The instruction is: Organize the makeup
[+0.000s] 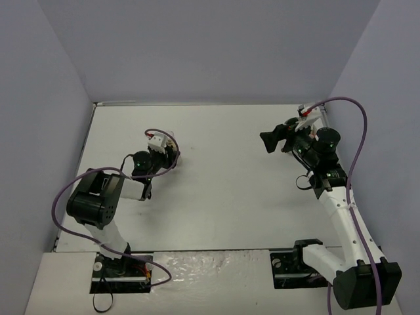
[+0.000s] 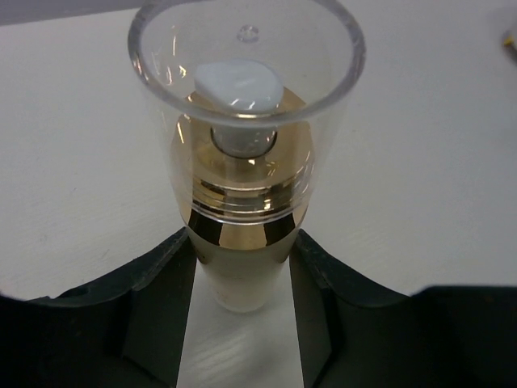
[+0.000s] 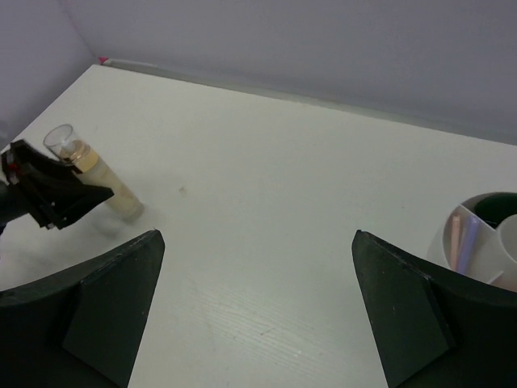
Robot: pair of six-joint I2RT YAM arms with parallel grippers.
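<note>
With the left fingers (image 2: 157, 279) pinching the bottle (image 2: 242, 283) at its gold collar, tilted over the left side of the worktop (image 3: 266, 210), the arm should probably lift slowly, keeping it steady to hand it over mid-table to the right fingers (image 3: 105, 299), which hang spread.

The top camera looks steeply down from above the near edge over the whole table (image 1: 223, 190). The left wrist camera sits right against the bottle (image 2: 242, 178), looking along the left pincer (image 2: 242, 242). The right wrist camera faces leftward, high up, from well away, sharing that bottle and pincer.
</note>
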